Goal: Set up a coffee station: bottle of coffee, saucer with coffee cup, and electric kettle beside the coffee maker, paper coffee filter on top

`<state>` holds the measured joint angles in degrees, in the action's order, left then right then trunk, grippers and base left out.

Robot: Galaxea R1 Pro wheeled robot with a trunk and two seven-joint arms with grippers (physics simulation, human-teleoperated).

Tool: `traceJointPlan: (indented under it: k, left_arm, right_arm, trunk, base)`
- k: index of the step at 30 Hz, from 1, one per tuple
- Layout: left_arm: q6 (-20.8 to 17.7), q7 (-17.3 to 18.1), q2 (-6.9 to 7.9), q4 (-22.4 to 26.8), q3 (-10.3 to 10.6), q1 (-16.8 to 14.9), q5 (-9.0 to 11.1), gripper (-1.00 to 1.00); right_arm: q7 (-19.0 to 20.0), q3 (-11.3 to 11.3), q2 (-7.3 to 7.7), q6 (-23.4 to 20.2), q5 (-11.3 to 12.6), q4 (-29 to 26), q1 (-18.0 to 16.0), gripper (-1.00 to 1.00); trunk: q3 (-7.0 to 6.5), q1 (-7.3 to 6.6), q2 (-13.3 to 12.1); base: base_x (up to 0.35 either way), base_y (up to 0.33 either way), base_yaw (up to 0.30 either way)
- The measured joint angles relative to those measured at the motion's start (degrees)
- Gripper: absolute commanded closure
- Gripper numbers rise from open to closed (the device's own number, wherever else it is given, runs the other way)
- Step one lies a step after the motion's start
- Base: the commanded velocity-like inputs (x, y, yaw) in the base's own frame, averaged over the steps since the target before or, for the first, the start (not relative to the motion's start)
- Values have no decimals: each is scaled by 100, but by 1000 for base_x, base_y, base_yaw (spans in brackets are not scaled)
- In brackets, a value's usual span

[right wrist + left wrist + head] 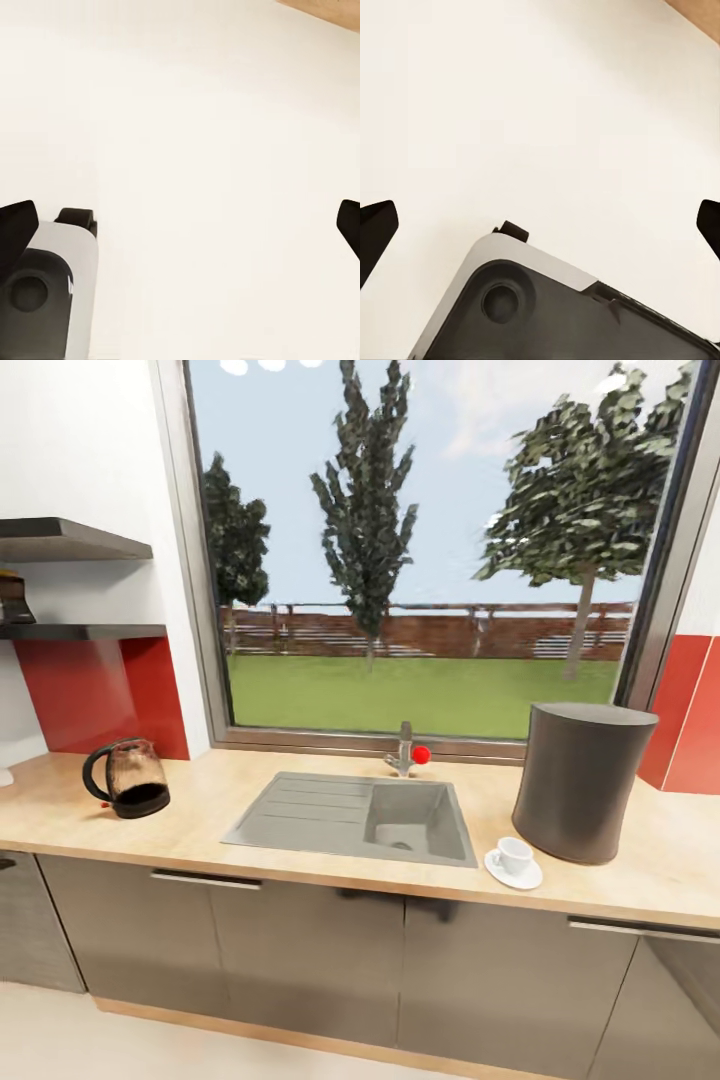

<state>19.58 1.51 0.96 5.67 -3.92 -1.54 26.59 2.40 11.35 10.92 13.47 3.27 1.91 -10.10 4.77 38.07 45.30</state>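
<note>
- Head view: the bench [300,860] runs the full width under a large window [420,550]; its front edge crosses from lower left to lower right above grey cabinet fronts [300,960].
- A sink [355,818] is set into the bench centre, with a tap [404,750] behind it. Bare bench surface lies between the sink and the electric kettle [128,778], and a narrower strip lies between the sink and the saucer [513,870].
- Left end effector [540,225]: fingertips sit at opposite frame edges, spread wide, gripping nothing, over pale floor [540,112] and part of the robot base [547,315].
- Right end effector [180,225]: fingertips likewise spread wide, gripping nothing, over the same pale floor.
- The electric kettle stands upright on the bench at left, dark handle toward the left, glass body, black base.
- The coffee cup [515,855], white, sits on the white saucer near the front edge, just beside a tall dark grey cylinder [580,780] at right.
- Two dark shelves [70,585] are fixed on the left wall; a dark item [14,598] stands on the lower one, cut off by the frame, identity unclear.
</note>
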Motion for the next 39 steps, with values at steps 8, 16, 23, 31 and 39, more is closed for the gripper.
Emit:
traceJointPlan:
  k: [8, 16, 23, 31, 39]
  left_arm:
    - [0, 0, 2, 0, 1, 0, 1, -100]
    - [0, 0, 2, 0, 7, 0, -3, -100]
    - [0, 0, 2, 0, 8, 0, 2, -100]
    - [0, 0, 2, 0, 4, 0, 1, -100]
    - [21, 0, 2, 0, 0, 0, -1, -100]
  right_arm:
    - [0, 1, -4, 4, -2, 0, 0, -100]
    - [0, 1, -40, 4, -2, 0, 0, -100]
    - [0, 1, -54, 4, -2, 0, 0, -100]
    - [0, 1, -55, 4, -2, 0, 0, -100]
    - [1, -2, -49, 5, -2, 0, 13, -100]
  trunk:
    - [0, 0, 0]
    - [0, -1, 0]
    - [0, -1, 0]
    - [0, -1, 0]
    - [0, 0, 0]
  base:
    - [1, 337, 0]
    - [53, 337, 0]
    - [80, 337, 0]
    - [83, 337, 0]
    - [41, 338, 0]
